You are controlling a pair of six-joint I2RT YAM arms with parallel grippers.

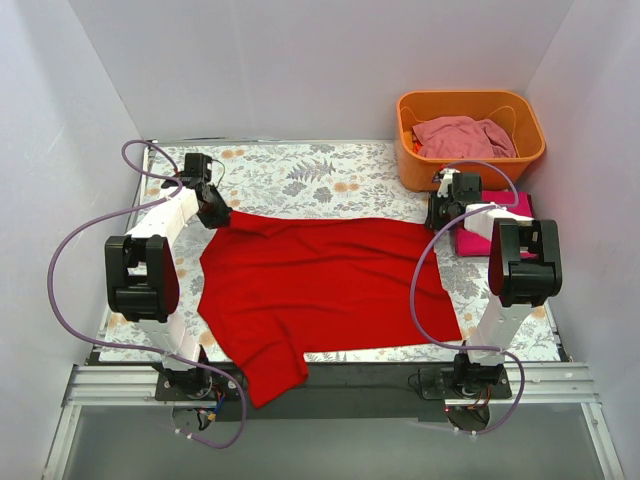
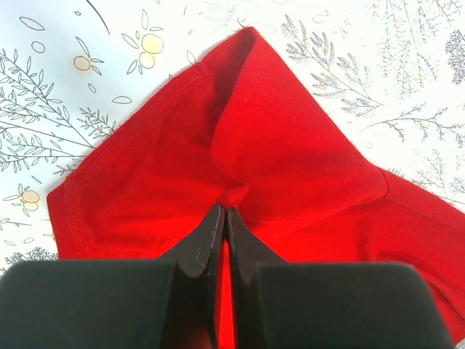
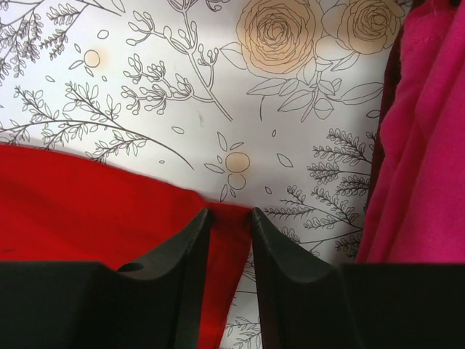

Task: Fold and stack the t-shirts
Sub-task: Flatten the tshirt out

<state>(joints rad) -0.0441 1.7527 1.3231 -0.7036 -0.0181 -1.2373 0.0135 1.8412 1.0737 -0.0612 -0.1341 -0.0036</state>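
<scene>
The bright red t-shirt [image 1: 320, 280] lies spread on the floral table cover, its lower left part hanging over the near edge. My left gripper [image 1: 215, 213] is shut on a pinched fold of the red t-shirt [image 2: 290, 145] at its far left corner [image 2: 223, 211]. My right gripper [image 1: 440, 215] is at the far right corner, its jaws a little apart with the corner of the red t-shirt [image 3: 87, 203] between them [image 3: 231, 212]. The magenta-pink t-shirt [image 1: 472, 243] lies folded at the right, partly hidden by my right arm, and shows in the right wrist view [image 3: 429, 145]. The pale pink t-shirt [image 1: 462, 135] sits crumpled in the basket.
The orange plastic basket [image 1: 470, 97] stands at the back right corner. White walls enclose the table on three sides. The floral table cover [image 1: 300, 170] shows bare behind the red t-shirt. Purple cables loop beside both arms.
</scene>
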